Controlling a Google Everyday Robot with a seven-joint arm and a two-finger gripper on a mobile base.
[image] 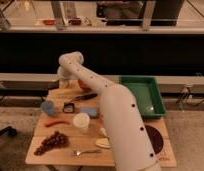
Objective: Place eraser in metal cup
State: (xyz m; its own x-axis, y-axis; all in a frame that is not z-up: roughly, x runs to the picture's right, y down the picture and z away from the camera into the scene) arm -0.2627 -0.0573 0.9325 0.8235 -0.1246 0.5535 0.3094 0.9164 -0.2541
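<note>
My gripper (63, 80) hangs from the white arm's wrist (71, 62) over the back left corner of the wooden table (45, 155). A dull grey shape right under it (60, 86) looks like the metal cup, partly hidden by the gripper. The eraser does not show; I cannot tell whether the gripper holds it.
On the table stand a blue cup (47, 107), a black square item with a pale centre (69, 107), a white cup (81, 121), a red chilli (56, 122), grapes (50, 141), a spoon (85, 151) and a long dark tool (85, 97). A green tray (143, 95) stands at the right.
</note>
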